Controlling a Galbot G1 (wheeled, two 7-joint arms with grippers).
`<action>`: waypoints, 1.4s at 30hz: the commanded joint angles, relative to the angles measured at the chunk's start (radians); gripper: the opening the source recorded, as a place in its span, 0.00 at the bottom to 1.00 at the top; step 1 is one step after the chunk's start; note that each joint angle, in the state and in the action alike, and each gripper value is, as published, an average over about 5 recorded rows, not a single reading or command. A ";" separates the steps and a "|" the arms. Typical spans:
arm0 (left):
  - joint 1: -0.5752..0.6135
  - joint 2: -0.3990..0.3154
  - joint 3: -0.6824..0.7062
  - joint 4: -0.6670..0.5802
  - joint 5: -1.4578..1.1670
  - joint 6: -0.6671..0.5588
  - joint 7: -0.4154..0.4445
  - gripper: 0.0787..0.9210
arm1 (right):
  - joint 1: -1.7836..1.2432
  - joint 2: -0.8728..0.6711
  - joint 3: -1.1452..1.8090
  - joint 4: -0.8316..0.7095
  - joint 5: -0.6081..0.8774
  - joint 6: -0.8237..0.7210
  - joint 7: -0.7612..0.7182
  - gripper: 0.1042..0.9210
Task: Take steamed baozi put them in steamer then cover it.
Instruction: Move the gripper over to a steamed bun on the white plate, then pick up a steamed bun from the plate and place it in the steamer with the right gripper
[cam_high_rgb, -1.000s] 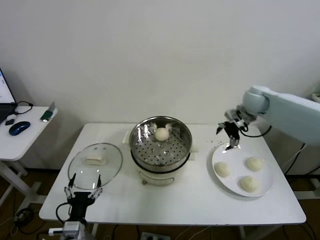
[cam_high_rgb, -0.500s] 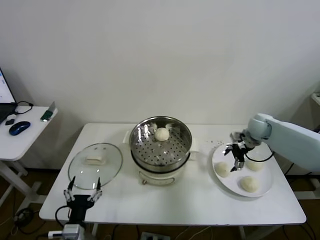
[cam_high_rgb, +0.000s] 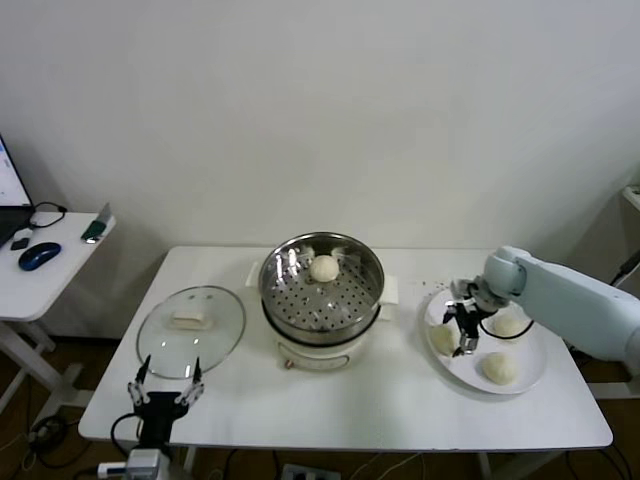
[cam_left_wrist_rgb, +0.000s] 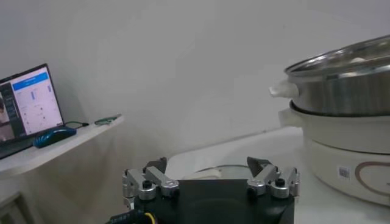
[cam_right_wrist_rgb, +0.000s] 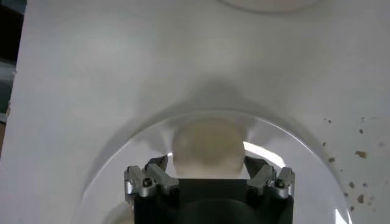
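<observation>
I see right tool down over plate, fingers spread around one baozi — not pinching. Left tool spread, parked off surface edge.

No legible text, brand or number appeared in any view. The small label on the steamer base, and the laptop screen far beside the steamer, showed marks too small to read.

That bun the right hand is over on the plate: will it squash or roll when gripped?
The bun looks soft and smooth, so it may dent under a firm squeeze. Being round, it could roll on the plate if nudged off-centre. The right hand straddles it, fingers either side.
</observation>
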 joint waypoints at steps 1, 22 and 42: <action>-0.003 -0.002 0.003 0.005 0.002 0.001 -0.001 0.88 | -0.023 0.026 0.025 -0.053 -0.013 0.012 -0.008 0.81; 0.003 -0.004 0.015 -0.008 0.004 -0.001 0.002 0.88 | 0.418 0.017 -0.236 -0.028 0.250 0.012 -0.040 0.71; 0.051 0.007 0.093 -0.055 0.081 -0.035 0.012 0.88 | 0.760 0.441 -0.459 0.045 0.725 -0.142 0.017 0.71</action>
